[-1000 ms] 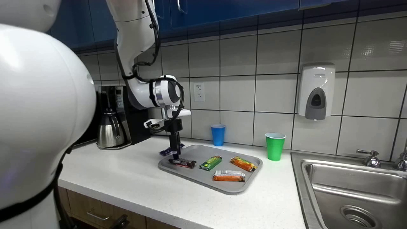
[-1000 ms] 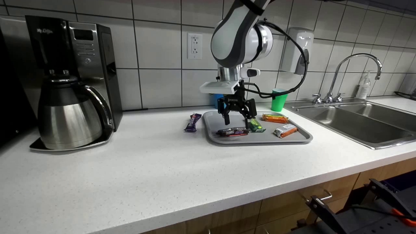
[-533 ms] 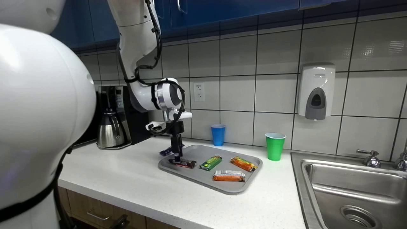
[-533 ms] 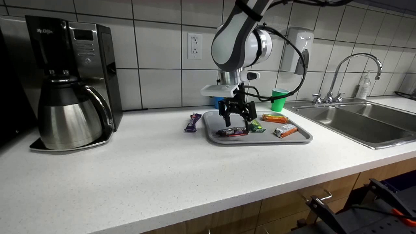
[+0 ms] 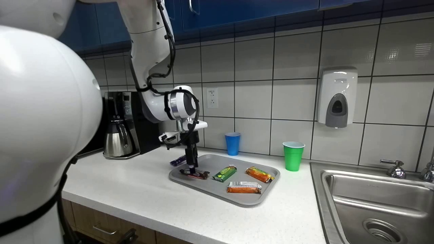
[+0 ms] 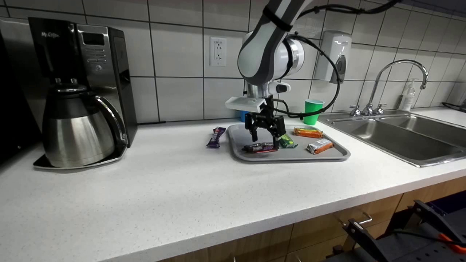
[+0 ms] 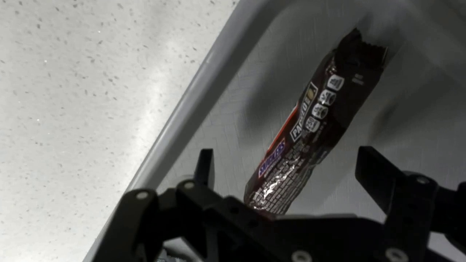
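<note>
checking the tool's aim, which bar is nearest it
The brown Snickers: in the wrist view, it alone shows between the fingers of the open tool.

You have before you a wall of large, glossy, pale grey tiles point(image 5: 254, 61) with dark joints; in an exterior view, small patches of light point(image 5: 392, 55) reflect off it towards the upper right. A white rectangular electrical outlet point(image 6: 218, 52) and a white-and-grey plastic dispenser point(image 5: 338, 96) are mounted on it. Above, you see flat-fronted blue cabinets point(image 5: 251, 12). Below runs a grey-speckled white countertop point(image 6: 145, 189), holding a stainless-steel double-basin sink point(image 6: 386, 140) with an arched chrome tap point(image 6: 404, 61), over brown wood-grain drawers point(image 6: 320, 233).
</note>
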### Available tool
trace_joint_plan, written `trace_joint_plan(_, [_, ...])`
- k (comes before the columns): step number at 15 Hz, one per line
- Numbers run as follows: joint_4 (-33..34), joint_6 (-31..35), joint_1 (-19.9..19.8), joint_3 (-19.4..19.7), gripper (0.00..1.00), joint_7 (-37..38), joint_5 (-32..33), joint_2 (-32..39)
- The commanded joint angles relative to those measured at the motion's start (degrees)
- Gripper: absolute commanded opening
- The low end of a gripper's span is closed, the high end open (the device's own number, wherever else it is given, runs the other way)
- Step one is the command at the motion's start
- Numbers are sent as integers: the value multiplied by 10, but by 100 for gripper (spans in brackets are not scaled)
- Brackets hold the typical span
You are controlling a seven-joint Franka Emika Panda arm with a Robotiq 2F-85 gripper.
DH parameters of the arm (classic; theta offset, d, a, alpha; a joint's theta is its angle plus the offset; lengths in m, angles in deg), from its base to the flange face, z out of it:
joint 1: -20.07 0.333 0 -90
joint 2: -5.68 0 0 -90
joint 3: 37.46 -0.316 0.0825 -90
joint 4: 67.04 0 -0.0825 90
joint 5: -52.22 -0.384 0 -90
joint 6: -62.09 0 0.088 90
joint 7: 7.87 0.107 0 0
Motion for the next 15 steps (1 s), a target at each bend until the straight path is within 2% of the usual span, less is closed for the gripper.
trace_joint_plan(1, [12,14,0,3,100,20,8,12])
trace_joint_plan(8, [17,24,0,6,98,19,4,24])
trace_joint_plan(9, [16,26,0,6,74,20,4,25])
trace_joint_plan(10, [16,27,1,6,73,20,3,25])
trace_joint_plan(11, [15,29,1,7,67,20,4,25])
trace_joint_plan(13, [14,31,-1,5,49,17,1,24])
trace_joint_plan(15, [13,31,0,5,35,17,1,24])
